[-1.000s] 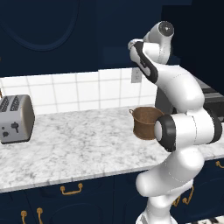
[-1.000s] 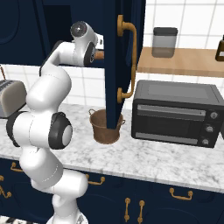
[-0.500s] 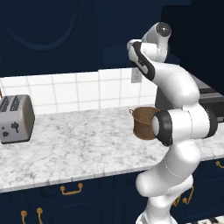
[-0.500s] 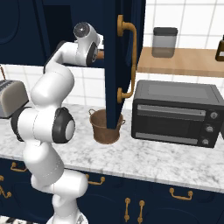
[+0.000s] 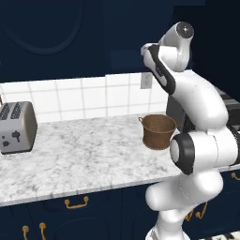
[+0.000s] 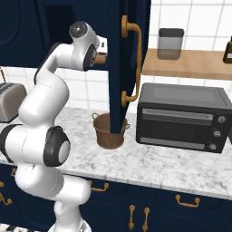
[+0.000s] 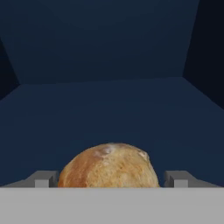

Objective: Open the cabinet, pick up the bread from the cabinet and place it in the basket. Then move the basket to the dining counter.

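A white robot arm with dark joints rises from its base in front of a marble worktop (image 5: 75, 159) and bends high, its upper end reaching into the open cabinet (image 6: 124, 54), a tall navy-blue wall unit. In the right base view the cabinet door stands swung out toward the camera, its long brass handle (image 6: 132, 61) running down the edge, and the hand disappears behind that door.

From the hand camera, the gripper (image 7: 109, 179) points level into the cabinet's dark blue interior. The bread (image 7: 109, 168), a rounded tan loaf with a browner crust on one side, is held directly between the two grey fingertips (image 7: 43, 179), one on each side of it. The fingers are closed on the loaf, so the hand is gripping it.

Below the cabinet, the basket (image 5: 158, 131), a small brown bucket with loop handles, stands on the worktop just beside the arm. A grey toaster (image 5: 16, 127) sits well to the left of the basket, and a black toaster oven (image 6: 183, 117) just to its right. White tiles (image 5: 93, 96) cover the wall behind. Above the oven, a wooden shelf (image 6: 190, 68) holds a dark-lidded jar (image 6: 170, 44). No readable writing appears.
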Robot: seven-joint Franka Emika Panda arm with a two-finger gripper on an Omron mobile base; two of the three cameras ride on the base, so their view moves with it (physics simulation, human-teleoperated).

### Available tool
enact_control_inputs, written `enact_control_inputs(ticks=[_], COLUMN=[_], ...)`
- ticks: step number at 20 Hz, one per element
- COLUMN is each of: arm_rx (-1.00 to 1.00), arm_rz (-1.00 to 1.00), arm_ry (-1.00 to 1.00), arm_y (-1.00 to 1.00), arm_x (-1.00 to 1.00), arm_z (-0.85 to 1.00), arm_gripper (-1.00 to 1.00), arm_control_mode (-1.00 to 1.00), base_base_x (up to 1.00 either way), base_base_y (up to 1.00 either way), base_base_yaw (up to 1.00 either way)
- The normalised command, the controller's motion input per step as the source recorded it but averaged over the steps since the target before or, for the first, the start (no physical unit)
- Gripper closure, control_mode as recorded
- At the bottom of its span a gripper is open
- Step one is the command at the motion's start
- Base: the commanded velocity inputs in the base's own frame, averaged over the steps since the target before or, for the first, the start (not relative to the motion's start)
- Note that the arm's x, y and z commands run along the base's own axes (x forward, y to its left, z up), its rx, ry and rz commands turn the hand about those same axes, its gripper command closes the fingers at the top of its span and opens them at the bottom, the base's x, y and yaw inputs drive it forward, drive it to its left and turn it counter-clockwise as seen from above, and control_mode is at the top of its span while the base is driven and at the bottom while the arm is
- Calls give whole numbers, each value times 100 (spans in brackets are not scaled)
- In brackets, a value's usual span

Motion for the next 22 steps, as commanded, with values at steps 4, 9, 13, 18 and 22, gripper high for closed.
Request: enact_control_inputs(ticks=[4,9,13,18,22], arm_rx=[0,0,-2,-6,-1], arm_rz=[0,0,0,0,0], arm_ry=[4,14,21,28,27], arm_y=[0,0,0,-16,-35], arm_x=[-100,-100,-98,-19,33], arm_z=[0,-16,-53,-97,-100], arm_gripper=[100,100,100,100,100], arm_control_mode=[-100,-100,-100,-100,-100], base_base_x=[0,0,0,0,0], base_base_y=[0,0,0,0,0], base_base_yaw=[0,0,0,0,0])
